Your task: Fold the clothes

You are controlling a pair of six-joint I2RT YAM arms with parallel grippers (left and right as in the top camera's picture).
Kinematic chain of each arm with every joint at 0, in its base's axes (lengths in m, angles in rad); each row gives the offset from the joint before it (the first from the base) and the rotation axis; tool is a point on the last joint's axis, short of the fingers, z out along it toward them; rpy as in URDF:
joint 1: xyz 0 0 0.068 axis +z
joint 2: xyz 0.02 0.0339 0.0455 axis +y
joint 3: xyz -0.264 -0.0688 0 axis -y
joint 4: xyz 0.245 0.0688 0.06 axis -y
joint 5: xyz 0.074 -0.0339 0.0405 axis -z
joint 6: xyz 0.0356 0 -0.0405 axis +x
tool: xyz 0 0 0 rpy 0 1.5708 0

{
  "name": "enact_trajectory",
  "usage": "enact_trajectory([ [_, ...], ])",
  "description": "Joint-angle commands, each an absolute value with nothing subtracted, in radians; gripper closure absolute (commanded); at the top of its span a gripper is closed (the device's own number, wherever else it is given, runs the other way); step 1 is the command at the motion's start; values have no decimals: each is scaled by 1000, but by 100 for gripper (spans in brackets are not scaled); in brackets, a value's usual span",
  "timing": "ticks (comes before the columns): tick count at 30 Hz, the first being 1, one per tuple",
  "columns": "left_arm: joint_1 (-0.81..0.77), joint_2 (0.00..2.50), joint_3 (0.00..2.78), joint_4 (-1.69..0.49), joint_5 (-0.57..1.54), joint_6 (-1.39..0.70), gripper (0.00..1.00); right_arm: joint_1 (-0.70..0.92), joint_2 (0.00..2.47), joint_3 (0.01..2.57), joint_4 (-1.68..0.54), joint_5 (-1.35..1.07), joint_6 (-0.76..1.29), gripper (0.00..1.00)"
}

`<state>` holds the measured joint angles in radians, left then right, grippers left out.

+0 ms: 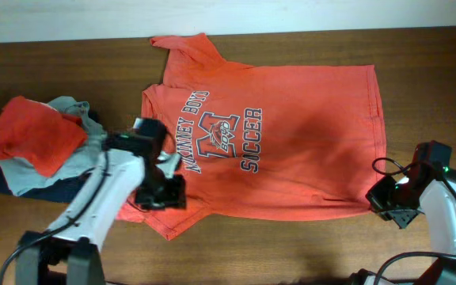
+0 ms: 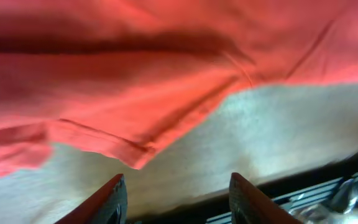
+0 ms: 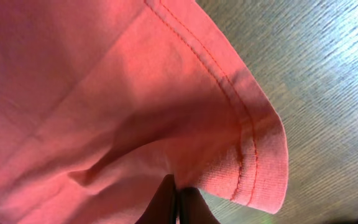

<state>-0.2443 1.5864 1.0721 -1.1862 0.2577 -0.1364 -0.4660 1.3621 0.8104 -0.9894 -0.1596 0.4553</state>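
Note:
A large orange-red T-shirt (image 1: 291, 142) with white-and-dark chest lettering lies spread flat on the table, neck toward the left. My left gripper (image 1: 165, 194) hovers over its near sleeve. In the left wrist view that gripper (image 2: 178, 186) is open, with only bare tabletop between its fingers and the sleeve's hemmed edge (image 2: 135, 152) just beyond their tips. My right gripper (image 1: 380, 198) sits at the shirt's near right hem corner. The right wrist view shows it (image 3: 178, 194) shut on a pinch of the shirt's fabric (image 3: 92, 93) beside the stitched hem (image 3: 247, 143).
At the left edge a heap of smaller clothes holds an orange-red piece (image 1: 30, 134) on top of a grey one (image 1: 74, 107) and a navy one (image 1: 22, 188). Brown wooden tabletop (image 1: 434, 79) shows around the shirt. A pale wall strip runs along the far edge.

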Motion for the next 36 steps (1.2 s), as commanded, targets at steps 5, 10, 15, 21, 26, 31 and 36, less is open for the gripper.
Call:
enact_trajectory([
  [5,-367,1652,961,-1102,130,-190,44,-465,1360,826,-975,-184,448,96],
  [10,-367,1754,941,-1089,134,-194,43,-465,1360,826,-976,-184,448,96],
  [15,-367,1831,940,-1077,134,-193,43,-465,1360,826,-975,-184,448,96],
  [21,-366,1845,949,-1095,133,-193,100,-465,1360,826,-971,-184,448,96],
  [26,-364,1840,1077,-1291,115,-181,99,-465,1360,844,-986,-184,388,96],
  [31,-364,1791,1282,-1420,-71,-181,100,-465,1360,869,-1018,-185,369,95],
  [36,-364,1781,1441,-1404,-185,-127,100,-465,1360,870,-968,-281,295,95],
])
